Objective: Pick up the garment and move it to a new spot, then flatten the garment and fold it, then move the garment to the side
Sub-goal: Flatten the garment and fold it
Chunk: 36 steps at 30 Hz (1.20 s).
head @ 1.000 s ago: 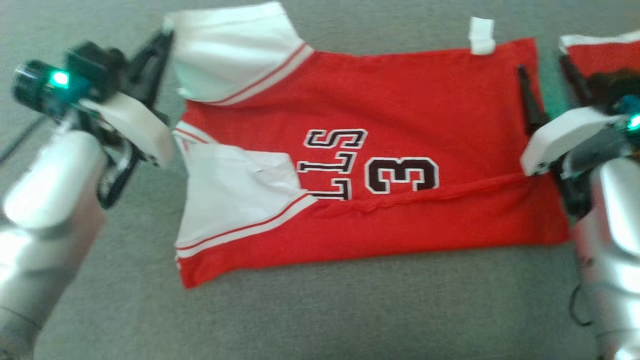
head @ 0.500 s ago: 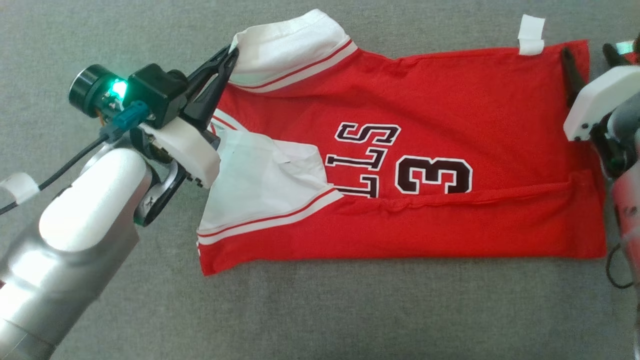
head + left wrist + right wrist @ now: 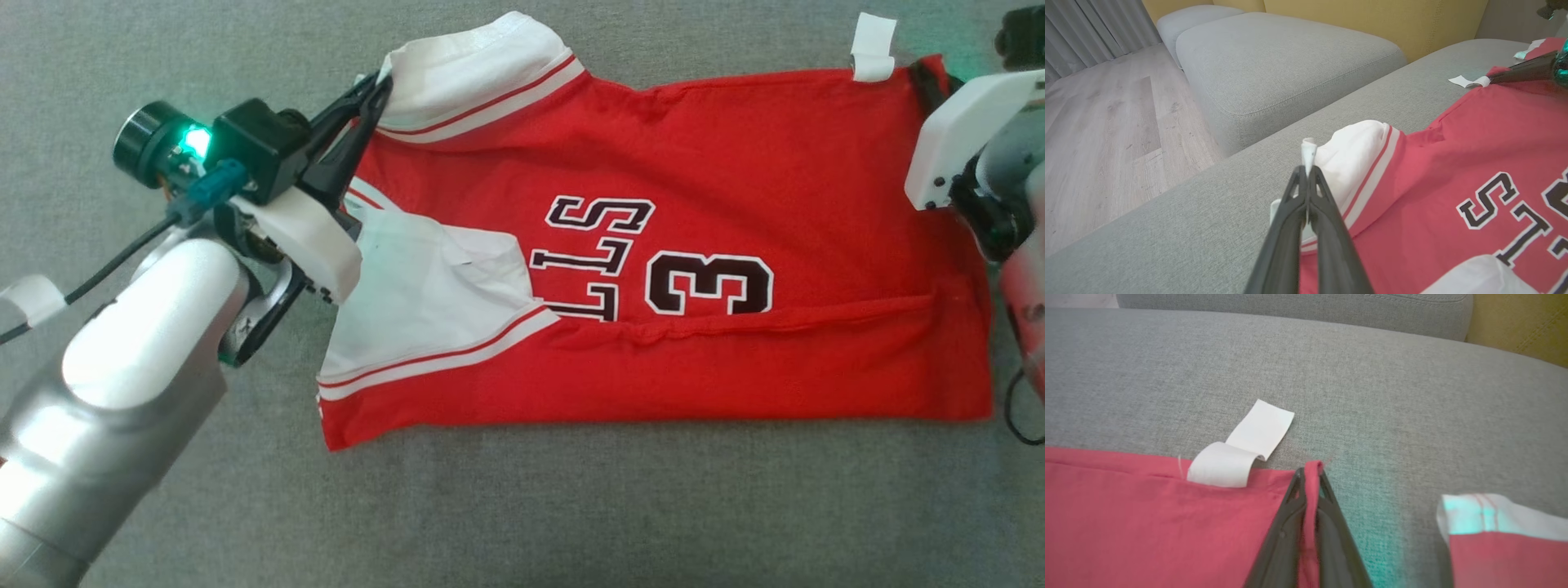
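With left fingers [image 3: 1286,228] and right fingers [image 3: 1284,531] clamped on the flat jersey [image 3: 735,163]'s upper corners, I judge folding barely begun.

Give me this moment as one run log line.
garment: red fabric jersey, lying on grey sofa cushion | left gripper: shut on its white sleeve | right gripper: shut on its hem corner

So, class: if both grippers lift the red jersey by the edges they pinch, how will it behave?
Probably floppy: the jersey creases and lies folded on the couch, so it should sag between the left gripper and right gripper. Likely light: a pinch of each edge seems enough. The white tag may flap.
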Tool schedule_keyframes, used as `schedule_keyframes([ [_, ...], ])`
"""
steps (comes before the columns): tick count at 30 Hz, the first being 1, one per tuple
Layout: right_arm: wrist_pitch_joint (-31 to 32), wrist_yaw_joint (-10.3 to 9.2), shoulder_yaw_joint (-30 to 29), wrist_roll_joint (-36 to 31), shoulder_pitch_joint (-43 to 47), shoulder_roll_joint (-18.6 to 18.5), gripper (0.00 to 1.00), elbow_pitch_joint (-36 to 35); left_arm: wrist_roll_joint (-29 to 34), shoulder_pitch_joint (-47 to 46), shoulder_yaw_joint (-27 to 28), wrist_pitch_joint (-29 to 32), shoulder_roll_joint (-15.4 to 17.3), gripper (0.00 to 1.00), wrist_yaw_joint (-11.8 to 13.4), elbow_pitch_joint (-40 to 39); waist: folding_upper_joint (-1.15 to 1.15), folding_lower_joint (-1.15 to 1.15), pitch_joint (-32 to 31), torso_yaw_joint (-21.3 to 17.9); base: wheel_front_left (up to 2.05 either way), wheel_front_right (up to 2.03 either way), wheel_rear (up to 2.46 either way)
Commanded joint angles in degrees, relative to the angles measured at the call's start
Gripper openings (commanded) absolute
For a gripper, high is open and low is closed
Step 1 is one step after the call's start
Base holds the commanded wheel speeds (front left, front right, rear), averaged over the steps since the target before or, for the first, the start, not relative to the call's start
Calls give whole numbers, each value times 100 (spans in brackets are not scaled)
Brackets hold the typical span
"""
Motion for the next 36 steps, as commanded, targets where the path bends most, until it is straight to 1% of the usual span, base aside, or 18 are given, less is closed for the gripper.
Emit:
schedule_keyframes([
  [1,-49,-5,109,116,-24,-137,0,-101,3,-306,242,0,244,0,45,-83,0,0,-20,-18,0,0,0],
  [6,-405,-5,314,548,-212,-285,0,-259,-35,-389,319,-61,258,0,84,69,0,0,-69,-104,0,0,0],
  [11,-701,-5,402,982,-433,-341,0,-405,-47,-595,404,-107,257,0,93,285,0,0,-40,-189,0,0,0],
  [15,-892,-5,464,1223,-637,-371,0,-473,9,-924,487,-193,224,0,97,556,0,0,33,-232,0,0,0],
  [19,-1073,-5,541,1385,-853,-390,0,-476,212,-1392,509,-373,159,0,107,962,0,0,114,-254,0,0,0],
  [24,-1308,-5,631,1553,-1034,-388,0,-405,452,-1918,549,-799,-35,0,211,1506,0,0,152,-256,0,0,0],
  [28,-1399,-5,765,1667,-1067,-413,0,-307,535,-2116,561,-1139,-204,0,277,1929,0,0,127,-240,0,0,0],
  [32,-1456,-5,855,1795,-1033,-455,0,-256,553,-2149,538,-1324,-314,0,248,2185,0,0,80,-212,0,0,0],
  [36,-1498,-5,1009,2027,-898,-552,0,-305,597,-2046,435,-1473,-378,0,124,2334,0,0,-22,-156,0,0,0],
])
